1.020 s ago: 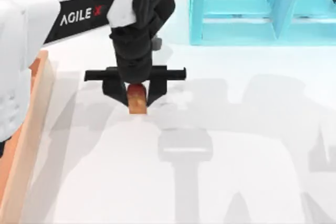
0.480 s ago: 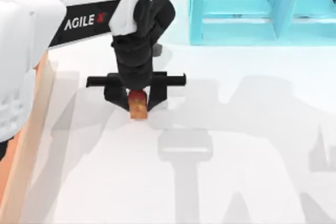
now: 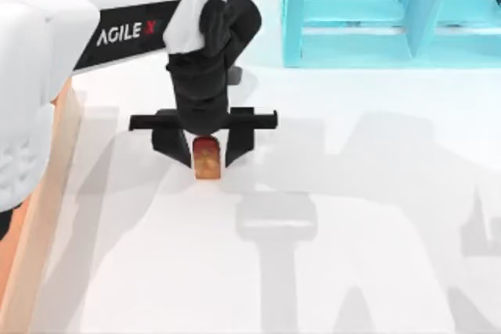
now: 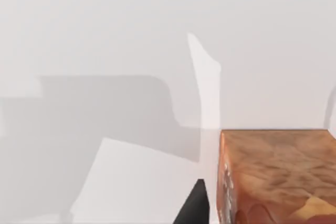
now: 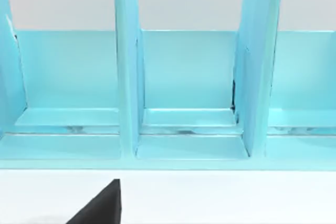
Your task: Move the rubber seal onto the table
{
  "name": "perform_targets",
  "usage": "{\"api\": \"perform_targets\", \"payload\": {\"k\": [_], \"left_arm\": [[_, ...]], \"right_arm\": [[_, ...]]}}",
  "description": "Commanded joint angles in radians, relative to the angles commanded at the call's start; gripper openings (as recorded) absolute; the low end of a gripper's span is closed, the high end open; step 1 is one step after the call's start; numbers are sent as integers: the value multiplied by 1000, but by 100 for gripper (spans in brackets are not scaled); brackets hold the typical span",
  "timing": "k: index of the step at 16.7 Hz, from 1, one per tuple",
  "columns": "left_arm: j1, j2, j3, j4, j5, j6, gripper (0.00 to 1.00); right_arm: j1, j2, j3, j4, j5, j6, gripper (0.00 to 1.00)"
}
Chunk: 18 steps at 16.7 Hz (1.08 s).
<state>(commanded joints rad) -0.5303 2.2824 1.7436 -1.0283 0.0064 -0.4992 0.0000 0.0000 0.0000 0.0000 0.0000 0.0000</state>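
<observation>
In the top view my left gripper point(image 3: 205, 149) hangs in the upper left of the frame, pointing down at the table point(image 3: 352, 256), and its wrist body covers the upper ends of both fingers, so only their lower parts show. The fingers stand spread apart with a narrow gap on either side of the rubber seal point(image 3: 206, 157), which stands upright between them on the white surface; from above I cannot tell whether either finger touches the seal. The seal's dark red top sits toward the gripper body and its tan-orange mottled body toward the lower part of the frame. The left wrist view gives what the top view hides: the mottled face of the seal point(image 4: 275, 177) close up in the lower right corner, cut off by the frame edges, with one dark fingertip point(image 4: 193, 205) beside it at the bottom edge and a pale strip of table between the two. The wooden tray point(image 3: 43, 217) runs along the left edge of the top view, partly covered by my left arm and cut off by the frame. The turquoise shelf unit point(image 3: 383, 13) fills the upper right, cropped at the top. The right wrist view faces this shelf unit point(image 5: 184, 93) and shows its three open compartments; a dark finger point(image 5: 102, 205) of my right gripper enters at the bottom edge, too little to tell its opening.
</observation>
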Motion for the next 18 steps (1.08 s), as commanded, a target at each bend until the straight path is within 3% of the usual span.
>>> {"api": "perform_targets", "payload": {"k": [3,4,13,18], "left_arm": [[0,0,0,0,0,0,98],[0,0,0,0,0,0,100],[1,0,2,-2,0,0,100],[-1,0,131,-122,-4,-2,100]], "right_arm": [[0,0,0,0,0,0,100],[0,0,0,0,0,0,100],[0,0,0,0,0,0,100],[0,0,0,0,0,0,100]]}}
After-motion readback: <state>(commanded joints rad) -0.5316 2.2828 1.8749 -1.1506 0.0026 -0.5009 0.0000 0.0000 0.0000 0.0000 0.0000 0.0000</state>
